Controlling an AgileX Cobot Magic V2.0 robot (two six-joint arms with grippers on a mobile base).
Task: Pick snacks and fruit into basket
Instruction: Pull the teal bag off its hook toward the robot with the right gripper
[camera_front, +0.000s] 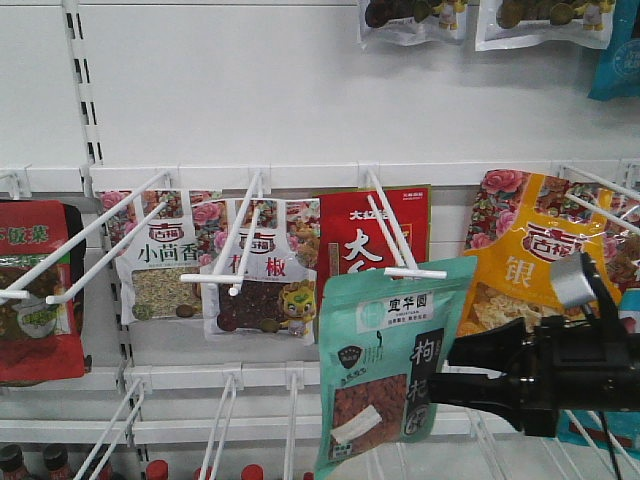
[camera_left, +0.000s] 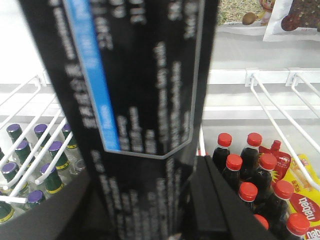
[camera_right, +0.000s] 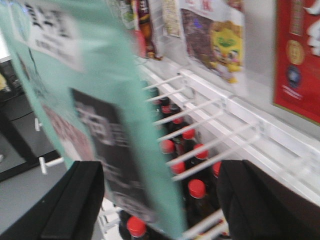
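A mint-green snack pouch with a black label and a window of red berries hangs at the front end of a white peg. My right gripper reaches in from the right at the pouch's lower edge. In the right wrist view the blurred pouch stands between the wide-apart fingers of the right gripper, which is open. My left gripper is shut on a black pouch with a blue stripe and white print. The fruit and the basket are out of view.
Other pouches hang on the peg wall: spice packs, a red one, a yellow one. Long white wire pegs jut forward. Red-capped dark bottles and purple-capped bottles stand below.
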